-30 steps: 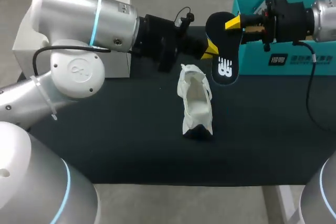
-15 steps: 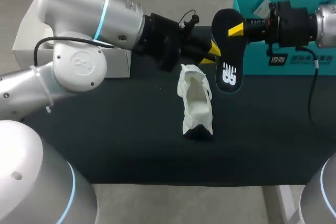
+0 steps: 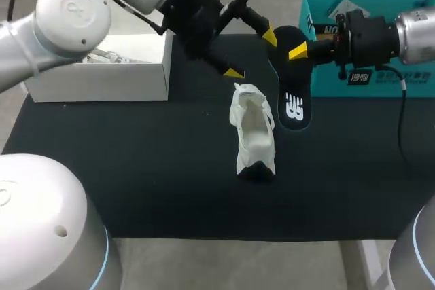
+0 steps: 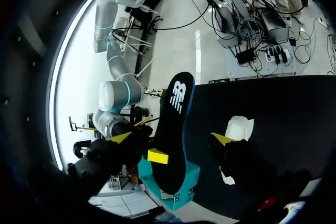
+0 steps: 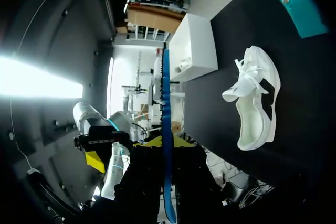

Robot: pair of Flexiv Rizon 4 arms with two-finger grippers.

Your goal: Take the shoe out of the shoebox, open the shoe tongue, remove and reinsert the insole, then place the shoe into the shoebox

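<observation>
Left gripper (image 3: 252,53) backs off, jaws spread, while right gripper (image 3: 299,49) jaws pinch the removed black insole (image 3: 292,103) beside the unboxed white sneaker (image 3: 253,134); reinsertion and boxing remain.

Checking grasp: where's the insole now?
Head view, right of centre: the insole hangs from the right gripper, just right of the shoe, before the teal shoebox.

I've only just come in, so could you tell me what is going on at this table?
The right arm holds the dark insole in its shut jaws, near the teal shoebox. The white shoe lies on the black mat, outside the box. The left arm is close by with its jaws open, gripping nothing.
</observation>
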